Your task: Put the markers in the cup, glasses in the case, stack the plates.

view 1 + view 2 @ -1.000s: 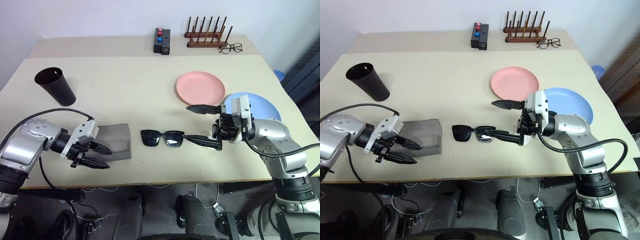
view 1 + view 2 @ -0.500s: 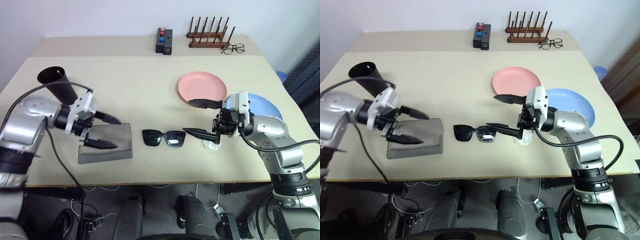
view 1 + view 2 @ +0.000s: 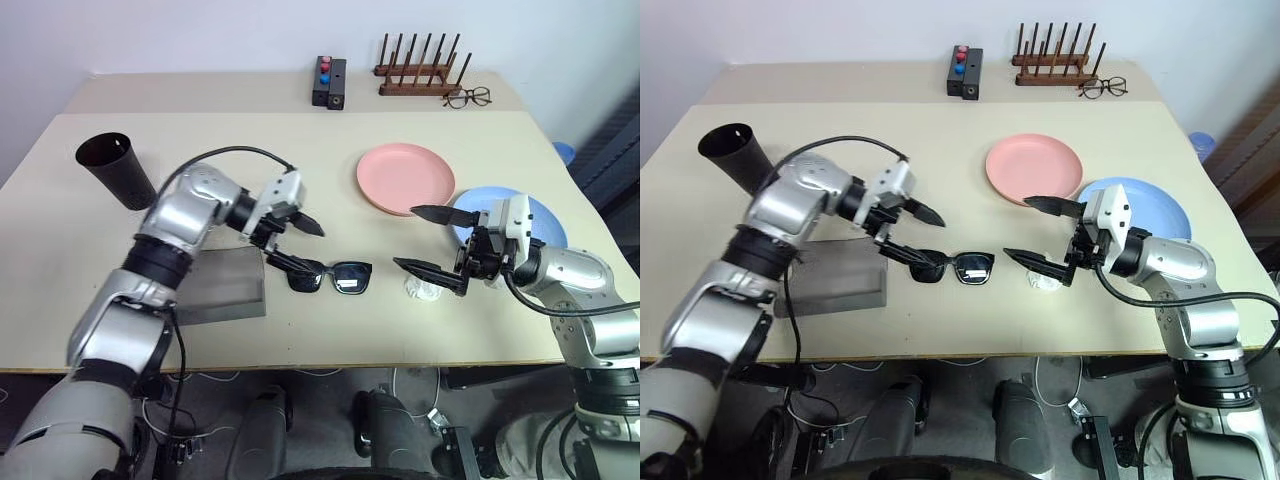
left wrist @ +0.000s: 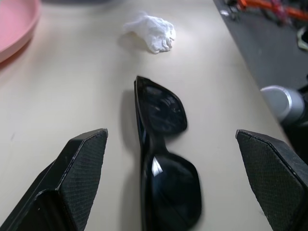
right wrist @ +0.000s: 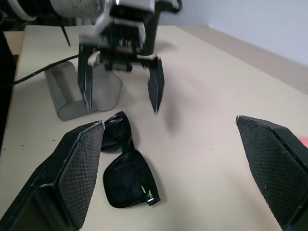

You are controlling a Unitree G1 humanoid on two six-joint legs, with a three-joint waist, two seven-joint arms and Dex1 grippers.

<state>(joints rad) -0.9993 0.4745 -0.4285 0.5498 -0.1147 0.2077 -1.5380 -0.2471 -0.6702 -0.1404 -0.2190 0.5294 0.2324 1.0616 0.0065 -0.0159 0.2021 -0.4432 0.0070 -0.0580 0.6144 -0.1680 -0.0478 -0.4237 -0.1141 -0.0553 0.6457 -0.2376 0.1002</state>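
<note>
The black glasses [image 3: 330, 277] lie folded shut on the table, near its front middle. My left gripper [image 3: 318, 250] hovers open over their left end; in the left wrist view the glasses [image 4: 163, 168] lie between its fingers [image 4: 72, 178]. My right gripper [image 3: 405, 237] stands open and empty to the right of the glasses. The grey case [image 3: 222, 285] lies flat to their left, under my left forearm. At the far left stands the black cup [image 3: 117, 170]. The pink plate [image 3: 404, 178] and the blue plate [image 3: 540, 215] lie side by side at the right. The markers are out of view.
A white crumpled wad [image 3: 425, 289] lies under my right gripper. At the back stand a black box with red and blue knobs [image 3: 326, 82] and a wooden rack [image 3: 418, 70], with wire spectacles [image 3: 462, 97] beside the rack. The table's front edge runs close in front of the glasses.
My left arm has swung up off the case and to the right, to the glasses. My right gripper has drawn back to the right, away from them. Both stay open.
</note>
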